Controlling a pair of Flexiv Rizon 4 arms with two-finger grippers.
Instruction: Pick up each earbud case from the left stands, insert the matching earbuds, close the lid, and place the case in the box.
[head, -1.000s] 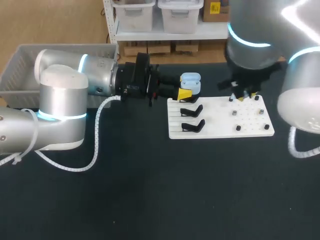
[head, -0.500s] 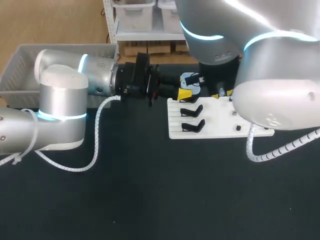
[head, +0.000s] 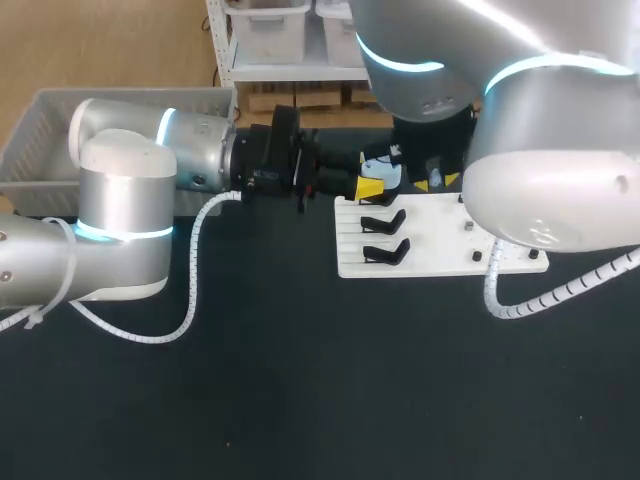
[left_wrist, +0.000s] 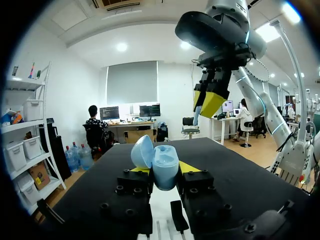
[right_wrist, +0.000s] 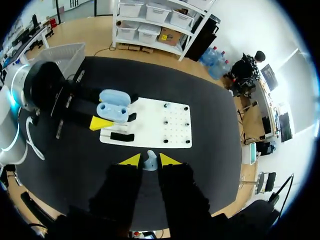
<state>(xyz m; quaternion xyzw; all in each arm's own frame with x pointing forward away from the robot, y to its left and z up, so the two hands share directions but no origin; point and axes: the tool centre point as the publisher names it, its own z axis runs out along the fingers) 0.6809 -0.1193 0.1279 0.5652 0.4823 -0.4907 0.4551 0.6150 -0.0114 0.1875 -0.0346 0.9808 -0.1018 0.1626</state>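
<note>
Your left jaws clamp the open earbud case (left_wrist: 165, 167) by the far edge of the worktop (head: 300, 380). With an earbud (right_wrist: 150, 161) pinched, your right jaws have swung toward it; insertion looks next.

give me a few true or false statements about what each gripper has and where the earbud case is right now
1. The left gripper is shut on a light blue earbud case. True.
2. The case's lid is closed. False: the lid stands open.
3. The right gripper holds a small earbud between its tips. True.
4. The case lies in the grey basket. False: it is in the left gripper, at the edge of the white board.
5. The two black stands on the board carry no case. True.
</note>
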